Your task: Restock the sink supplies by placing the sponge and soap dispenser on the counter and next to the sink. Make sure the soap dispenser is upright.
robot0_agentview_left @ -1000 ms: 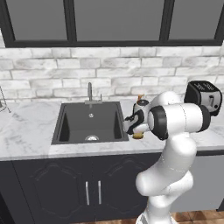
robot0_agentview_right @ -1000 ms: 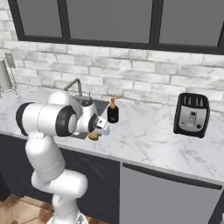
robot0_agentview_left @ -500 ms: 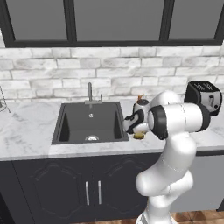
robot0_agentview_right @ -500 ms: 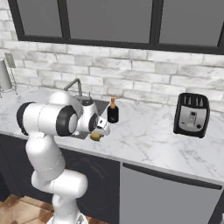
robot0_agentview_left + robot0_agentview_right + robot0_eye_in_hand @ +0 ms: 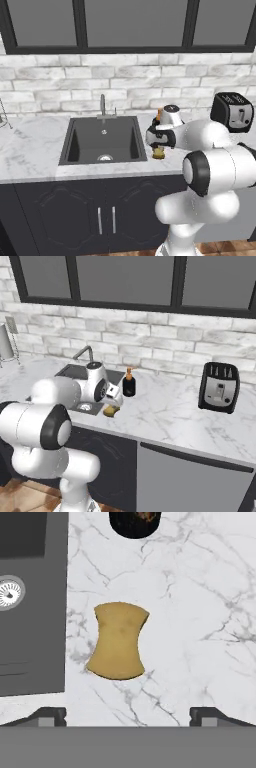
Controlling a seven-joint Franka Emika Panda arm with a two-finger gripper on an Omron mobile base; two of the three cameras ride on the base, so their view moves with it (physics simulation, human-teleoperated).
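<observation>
With my gripper (image 5: 128,717) spread wide above the sponge (image 5: 118,640), which lies free on the worktop (image 5: 200,612) just beside the sink (image 5: 30,602) and near the upright soap dispenser (image 5: 129,384), placing looks done, so I judge lifting clear comes next.

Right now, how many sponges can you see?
1. The sponge lies flat on the counter just right of the sink, below the open gripper and near the soap bottle. None shows inside the basin; I can't see its near wall.
</observation>
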